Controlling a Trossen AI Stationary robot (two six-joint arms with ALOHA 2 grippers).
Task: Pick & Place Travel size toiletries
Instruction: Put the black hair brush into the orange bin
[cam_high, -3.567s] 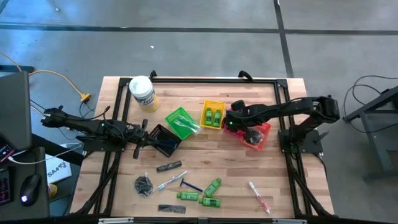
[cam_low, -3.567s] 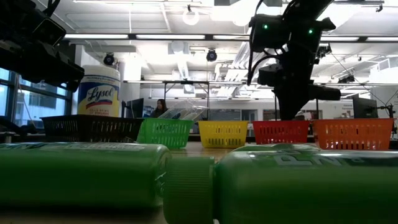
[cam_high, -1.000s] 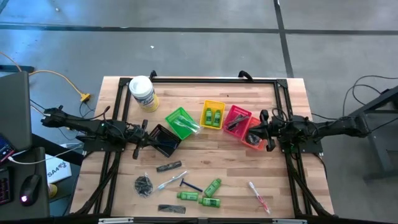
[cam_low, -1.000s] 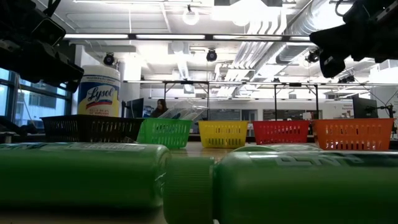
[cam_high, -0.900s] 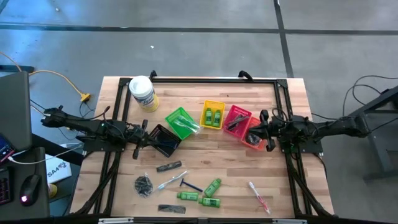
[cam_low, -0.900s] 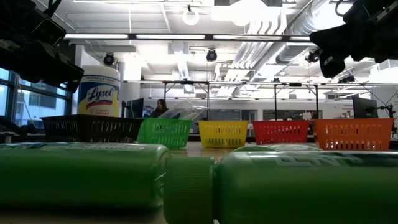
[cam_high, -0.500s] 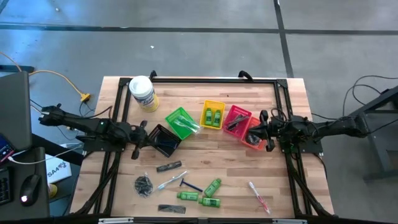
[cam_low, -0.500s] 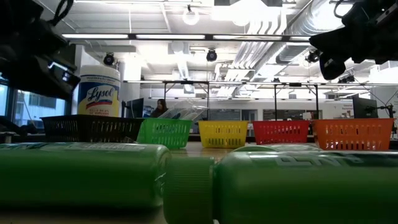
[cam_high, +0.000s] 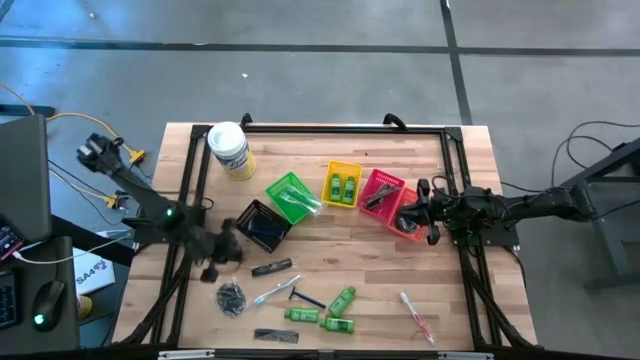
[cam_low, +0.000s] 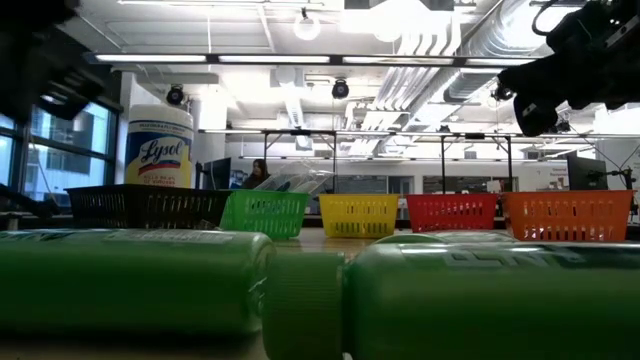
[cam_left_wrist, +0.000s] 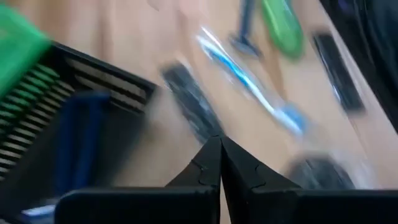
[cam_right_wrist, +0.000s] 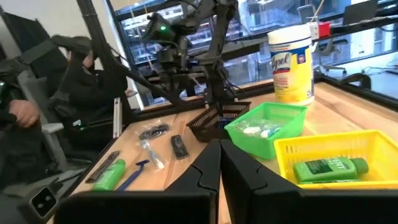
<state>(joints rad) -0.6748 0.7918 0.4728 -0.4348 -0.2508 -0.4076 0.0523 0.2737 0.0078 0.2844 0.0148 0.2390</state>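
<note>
The travel size toiletries lie loose near the table's front edge: three green bottles (cam_high: 338, 325), a blue razor (cam_high: 305, 297), a wrapped toothbrush (cam_high: 270, 293), a black comb (cam_high: 272, 267), a mesh bundle (cam_high: 231, 298) and a second comb (cam_high: 275, 335). Another toothbrush (cam_high: 417, 315) lies at the front right. My left gripper (cam_high: 218, 262) is shut, blurred, above the table left of the black comb (cam_left_wrist: 189, 102); it tips down toward it and holds nothing. My right gripper (cam_high: 425, 215) is shut and level beside the orange basket (cam_high: 412, 224).
A row of baskets crosses the table's middle: black (cam_high: 262, 225), green (cam_high: 293, 197), yellow (cam_high: 343, 184) with two green bottles inside, and red (cam_high: 380, 192). A white-lidded tub (cam_high: 230, 150) stands at the far left. A person (cam_right_wrist: 37, 118) sits beyond the table's left side.
My left gripper has swung from beside the black basket toward the table's near edge and tipped its fingers downward. It stays shut throughout. The toiletries have kept their places.
</note>
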